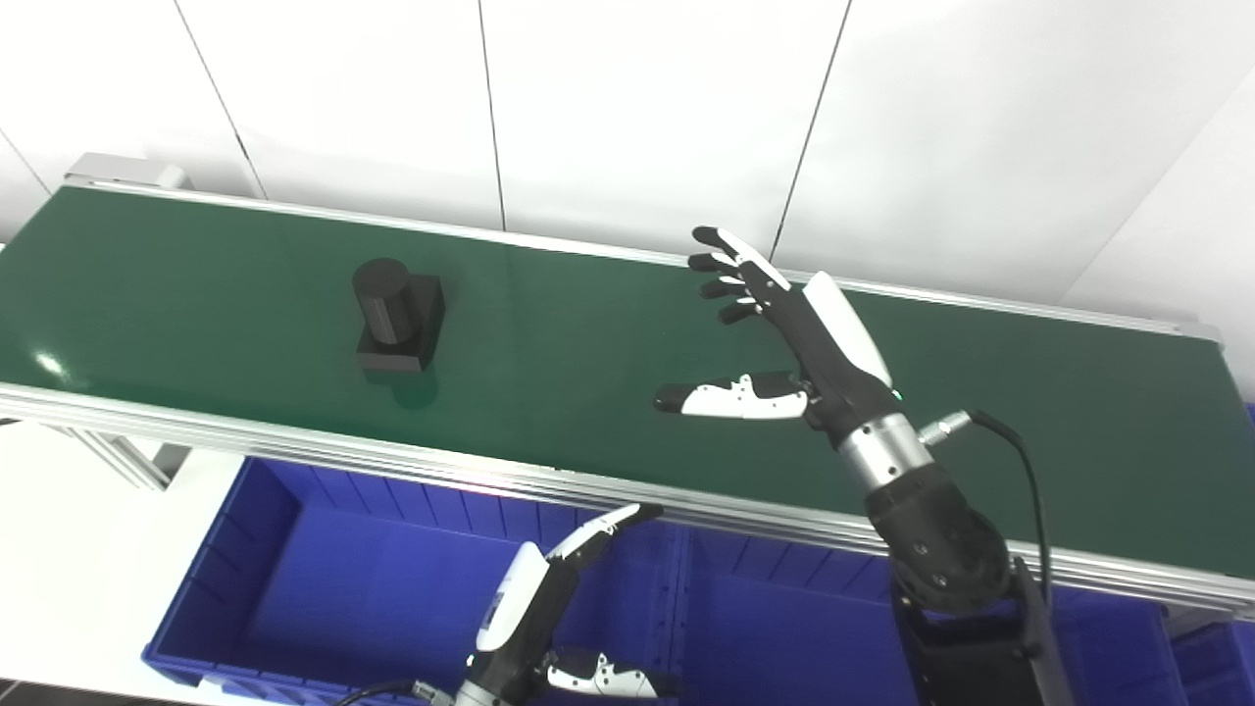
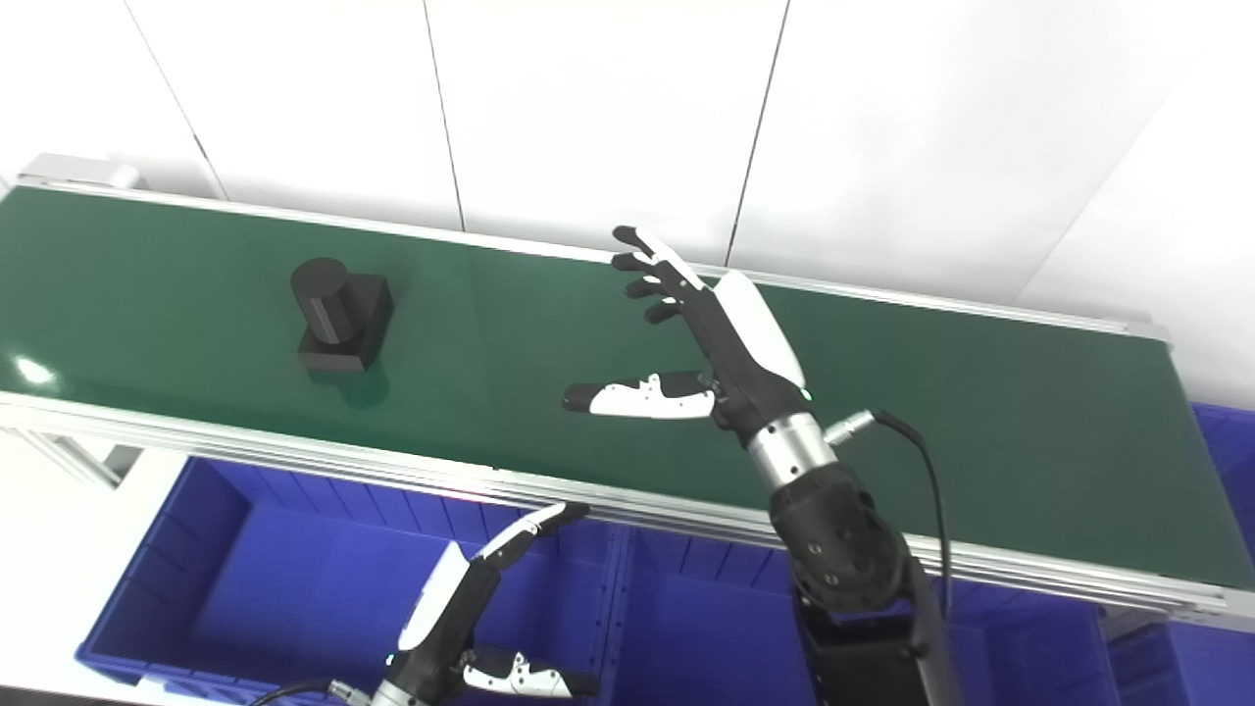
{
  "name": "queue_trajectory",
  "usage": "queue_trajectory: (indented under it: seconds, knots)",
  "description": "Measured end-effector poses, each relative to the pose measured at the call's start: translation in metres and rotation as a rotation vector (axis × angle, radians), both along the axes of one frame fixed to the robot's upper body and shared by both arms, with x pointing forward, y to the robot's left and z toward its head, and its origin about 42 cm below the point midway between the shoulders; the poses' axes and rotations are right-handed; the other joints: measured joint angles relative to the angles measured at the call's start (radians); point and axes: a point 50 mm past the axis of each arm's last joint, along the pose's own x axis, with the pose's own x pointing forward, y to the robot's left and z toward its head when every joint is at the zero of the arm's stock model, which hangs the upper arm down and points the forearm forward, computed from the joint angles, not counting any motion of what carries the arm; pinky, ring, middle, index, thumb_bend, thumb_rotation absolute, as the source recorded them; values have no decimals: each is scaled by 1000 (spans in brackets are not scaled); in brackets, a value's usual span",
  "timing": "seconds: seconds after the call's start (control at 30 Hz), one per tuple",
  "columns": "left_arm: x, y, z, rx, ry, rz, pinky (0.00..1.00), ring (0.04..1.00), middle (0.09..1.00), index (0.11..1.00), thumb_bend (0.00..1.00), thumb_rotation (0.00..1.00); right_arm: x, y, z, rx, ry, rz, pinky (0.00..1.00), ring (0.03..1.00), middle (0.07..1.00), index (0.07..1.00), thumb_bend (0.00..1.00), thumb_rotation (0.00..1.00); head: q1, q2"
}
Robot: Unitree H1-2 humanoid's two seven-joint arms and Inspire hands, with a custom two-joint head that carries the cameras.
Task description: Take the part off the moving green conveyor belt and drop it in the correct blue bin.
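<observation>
The right hand (image 1: 784, 333) is held spread above the green conveyor belt (image 1: 588, 392); the black cylinder-on-block part (image 1: 397, 316) lies well to its left; the left hand (image 2: 461, 608) is spread over a blue bin (image 1: 294, 598); a further bin (image 2: 1221, 431) beyond the belt's end is shown chiefly in the right eye view.

No readable text anywhere in my view. The part (image 1: 397, 316) is plain black, the green belt (image 1: 608, 363) is unmarked, and the blue bins (image 1: 294, 588) carry no labels I can see. My left hand (image 1: 525, 613) has a small blue patch on its white shell (too blurred to read).
</observation>
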Motion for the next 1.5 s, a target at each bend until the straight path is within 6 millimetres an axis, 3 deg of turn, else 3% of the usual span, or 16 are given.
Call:
queue_trajectory:
  seconds: [0.33, 0.7, 1.23, 1.5]
  knots:
    - [4, -2, -3, -12, -5, 19, 768, 811, 827, 806, 939, 420, 22, 32, 13, -67, 11, 34, 631, 773, 873, 935, 853, 474, -28, -8]
    - [3, -5, -4, -23, 6, 15, 764, 811, 822, 805, 944, 439, 50, 79, -2, -207, 86, 78, 637, 809, 897, 931, 880, 495, -31, -12]
    - [-6, -1, -4, -33, 23, 34, 724, 797, 827, 809, 970, 484, 77, 119, -16, -308, 159, 88, 688, 849, 925, 942, 875, 483, -48, -6]
    - [-7, -1, -5, -48, 42, 43, 732, 802, 836, 822, 956, 483, 89, 146, -18, -359, 187, 93, 661, 840, 922, 938, 877, 454, -55, -5]
